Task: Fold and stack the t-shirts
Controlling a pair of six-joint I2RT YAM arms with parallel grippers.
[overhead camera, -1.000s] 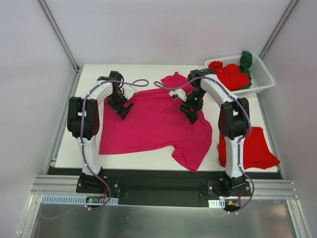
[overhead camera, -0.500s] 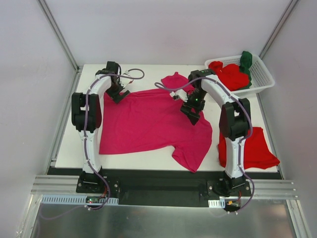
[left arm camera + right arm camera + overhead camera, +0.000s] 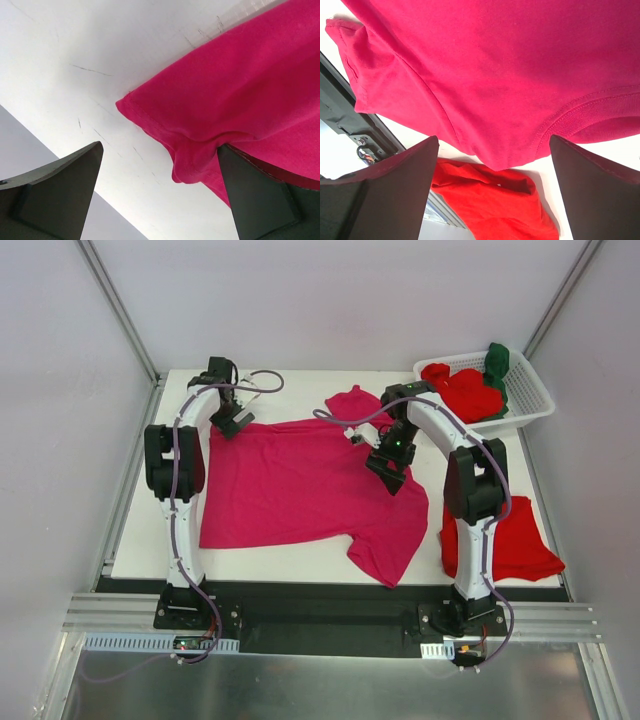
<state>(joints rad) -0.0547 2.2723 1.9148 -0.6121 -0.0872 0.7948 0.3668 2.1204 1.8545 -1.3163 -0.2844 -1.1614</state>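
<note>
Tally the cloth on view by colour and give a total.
Magenta-pink t-shirt: 1
Red bundles: 2, the folded red one on the table and the red heap in the basket, which may hold several shirts
Dark green t-shirt: 1
Total: 4

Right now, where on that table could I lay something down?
Bare table runs along the left edge beside the pink shirt, and a patch lies between the basket and the folded red shirt. The middle is all shirt.
</note>
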